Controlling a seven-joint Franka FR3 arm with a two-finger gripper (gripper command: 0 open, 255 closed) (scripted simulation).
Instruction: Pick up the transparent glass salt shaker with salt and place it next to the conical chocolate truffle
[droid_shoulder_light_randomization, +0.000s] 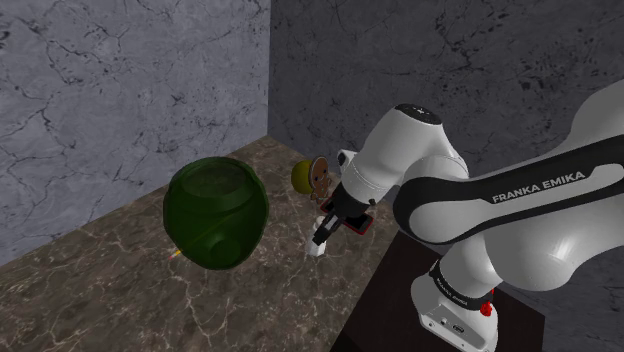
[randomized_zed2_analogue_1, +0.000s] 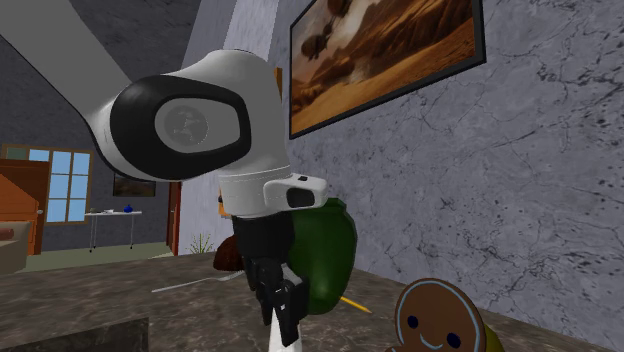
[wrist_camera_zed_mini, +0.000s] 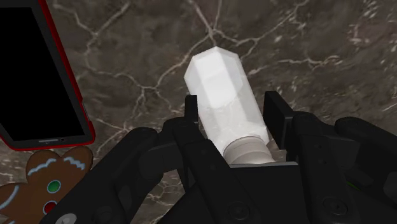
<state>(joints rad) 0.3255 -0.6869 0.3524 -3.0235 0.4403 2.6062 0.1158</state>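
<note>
Wrist view: showing the salt shaker (wrist_camera_zed_mini: 222, 95), a white faceted body with a paler cap end, lying slantwise between the two black fingers (wrist_camera_zed_mini: 191, 109).
Jaws: clenching on the shaker, one finger pressing each side just ahead of the cap.
Shaker position: sitting in the grasp over the dark marbled table (wrist_camera_zed_mini: 127, 38); lifted or touching the surface, not possible to tell.
Shoulder view: shaker poking out as a white tip under the black hand, well apart from the green jar (droid_shoulder_light_randomization: 215, 212), toward the stand side.
Phone: black screen, red case (wrist_camera_zed_mini: 38, 70), lying flat on the table beside the hand.
Gingerbread man cookie: propped upright just beside the phone's lower end (wrist_camera_zed_mini: 44, 184), brown with white icing and red and green buttons.
Green jar: round, translucent, standing on the table near the wall corner.
Arm: white, dark joints (droid_shoulder_light_randomization: 480, 200), reaching from the stand toward the shoulder view's left.
Wall: grey marbled, carrying a framed desert picture (randomized_zed2_analogue_1: 385, 50).
</note>
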